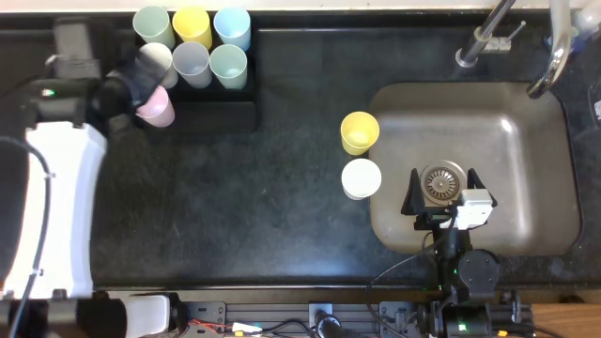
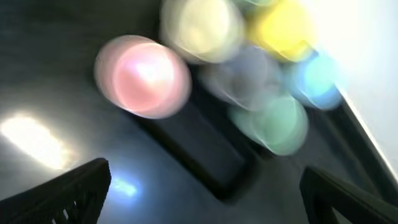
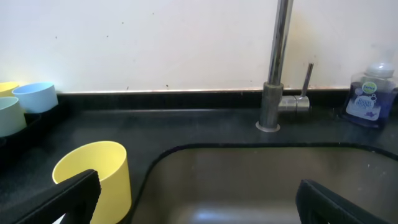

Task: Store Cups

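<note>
Two cups stand loose on the dark table (image 1: 282,207), just left of the sink (image 1: 526,216). The yellow cup (image 1: 359,131) is the farther one and the white cup (image 1: 361,178) sits just nearer, both open side up.

The right claw (image 1: 441,188) hangs high over the sink, above the drain (image 1: 443,180), with its fingers spread wide and nothing between them. Both loose cups lie to its left, apart from it, and the yellow one shows close beside its left finger in the right wrist view.

At the far left, a black tray (image 1: 239,113) holds a cluster of pastel cups, with a pink cup (image 1: 156,108) at its near left corner. The left claw (image 2: 204,190) hovers above this tray, fingers wide apart and empty, the pink cup just below and ahead of it.
</note>
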You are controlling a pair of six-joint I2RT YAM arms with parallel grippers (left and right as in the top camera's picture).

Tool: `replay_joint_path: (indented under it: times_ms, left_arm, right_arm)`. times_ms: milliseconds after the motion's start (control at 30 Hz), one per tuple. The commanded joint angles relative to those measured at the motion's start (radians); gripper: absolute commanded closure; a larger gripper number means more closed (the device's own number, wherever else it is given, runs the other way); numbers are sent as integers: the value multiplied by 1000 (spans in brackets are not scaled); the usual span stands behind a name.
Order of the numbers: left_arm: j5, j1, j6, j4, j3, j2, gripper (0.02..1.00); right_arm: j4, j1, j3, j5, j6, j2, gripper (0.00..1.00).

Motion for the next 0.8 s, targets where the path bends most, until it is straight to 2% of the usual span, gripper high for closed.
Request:
replay_joint_path:
  times_ms: [33, 67, 100, 233, 533, 800]
  left_arm:
    - [-40, -371, 32, -5, 116, 74, 18]
    - [-54, -427, 27, -5, 131, 95, 18]
    - [-83, -544, 0, -5, 169, 156, 18]
    - [-57, -710, -15, -21, 296, 344, 18]
    - [3, -744, -16, -137, 408, 504, 18]
    - [31, -743, -20, -125, 408, 577, 18]
  right_arm:
    - [5, -4, -5, -5, 4, -8, 3]
    - [5, -4, -5, -5, 4, -8, 3]
    - [5, -4, -5, -5, 4, -8, 3]
    - [5, -4, -5, -5, 4, -8, 5]
    - [5, -4, -5, -5, 4, -8, 5]
    - [5, -4, -5, -5, 4, -8, 3]
